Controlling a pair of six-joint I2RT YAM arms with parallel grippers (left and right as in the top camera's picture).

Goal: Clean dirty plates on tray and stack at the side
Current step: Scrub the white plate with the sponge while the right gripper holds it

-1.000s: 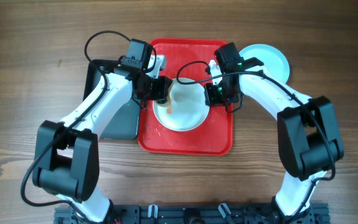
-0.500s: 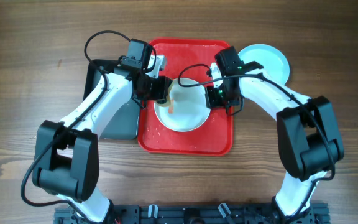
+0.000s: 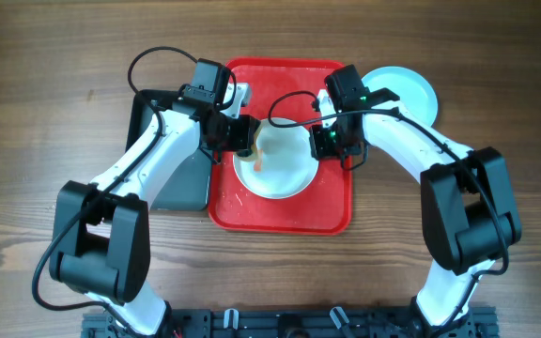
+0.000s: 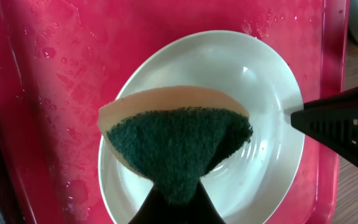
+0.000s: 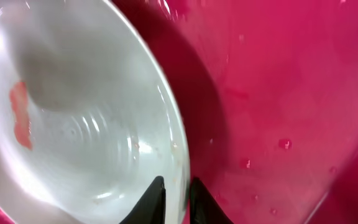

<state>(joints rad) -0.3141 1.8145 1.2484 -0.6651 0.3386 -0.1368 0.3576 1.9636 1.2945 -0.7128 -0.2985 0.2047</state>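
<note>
A white plate [image 3: 275, 169] with an orange-red smear [image 5: 21, 116] lies on the wet red tray [image 3: 327, 211]. My left gripper [image 3: 243, 137] is shut on a sponge [image 4: 178, 140], green scouring side facing the camera, held over the plate's left part. At the plate's right edge my right gripper [image 3: 325, 143] is shut on the rim [image 5: 180, 163], one finger inside and one outside. A pale blue plate [image 3: 411, 91] rests on the table beyond the tray's right side.
A black tray [image 3: 178, 183] sits against the red tray's left side, under my left arm. Water drops cover the red tray [image 4: 55, 93]. Bare wooden table [image 3: 45, 122] lies all around.
My right gripper stayed in place at the plate's rim. The left gripper and sponge hold about the same place.
</note>
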